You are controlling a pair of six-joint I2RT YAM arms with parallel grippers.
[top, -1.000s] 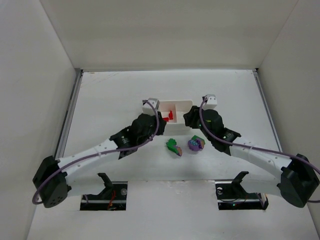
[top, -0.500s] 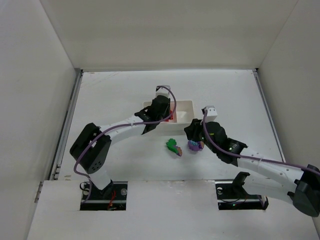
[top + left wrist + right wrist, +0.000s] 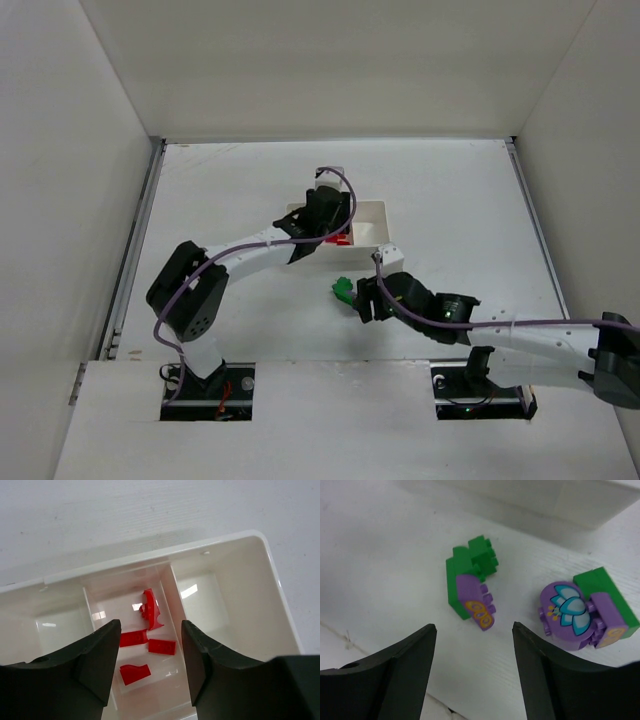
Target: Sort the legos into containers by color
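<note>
Since a moment ago the right gripper (image 3: 363, 300) has drawn back from the far side of the loose legos to their near side, away from the tray (image 3: 372, 213), and its arm now hides the purple cluster in the overhead view; the left gripper (image 3: 331, 224) has stayed above the tray; the green-and-purple piece (image 3: 343, 290) lies where it lay, just off the tray's near wall. In its wrist view the left gripper (image 3: 150, 628) hangs over the middle compartment (image 3: 167, 587) of the tray (image 3: 235, 542) with its jaws parted and nothing between them; four red pieces (image 3: 150, 611) lie on that compartment's floor, one curved and three flat. The right gripper (image 3: 472, 630) is likewise released and empty, its fingers spread above the table (image 3: 380, 570) on the near side of the tray (image 3: 545, 500); ahead of it, between fingers and tray, sits the green-and-purple piece (image 3: 470, 582), a green brick with a purple one against it; further along the tray's wall rests the flower cluster (image 3: 567, 610), a round purple piece with a printed blossom beside green and purple bricks, seemingly clipped together, though the angle leaves that unsure.
</note>
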